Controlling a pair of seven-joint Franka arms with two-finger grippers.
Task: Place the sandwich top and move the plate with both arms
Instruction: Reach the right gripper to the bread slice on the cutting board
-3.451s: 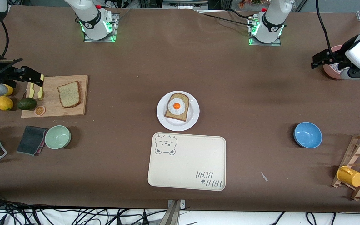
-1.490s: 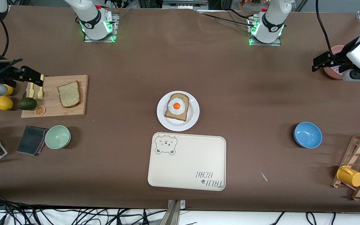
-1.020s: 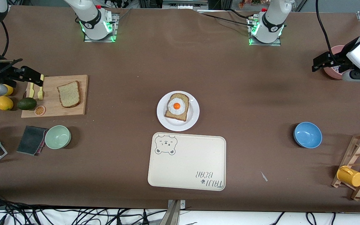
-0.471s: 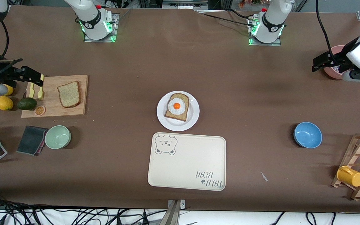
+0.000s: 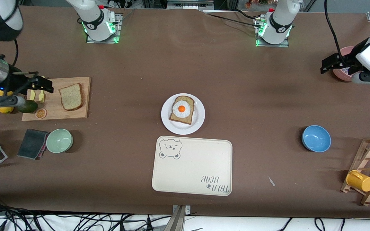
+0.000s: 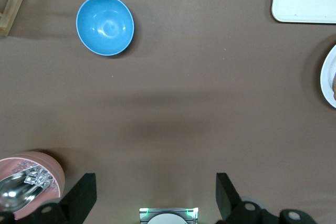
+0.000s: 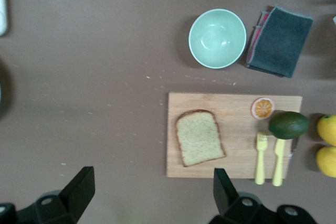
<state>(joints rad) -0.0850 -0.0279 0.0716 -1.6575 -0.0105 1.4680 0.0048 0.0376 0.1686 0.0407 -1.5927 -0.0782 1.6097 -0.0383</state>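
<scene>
The right end effector (image 5: 43, 85), wide open and empty, is hovering beside the sandwich top (image 5: 71, 96). The left end effector (image 5: 328, 62), also wide open and empty, is waiting well apart from the plate (image 5: 198, 123).

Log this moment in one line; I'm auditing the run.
right gripper: open, over cutting board | left gripper: open, waiting | sandwich top: on board

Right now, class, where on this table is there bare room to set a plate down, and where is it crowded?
Free: the brown cloth between the white plate and blue bowl; also most of the tray. Crowded: the cutting board end, with bread slice, fruit, cutlery, green bowl.
</scene>
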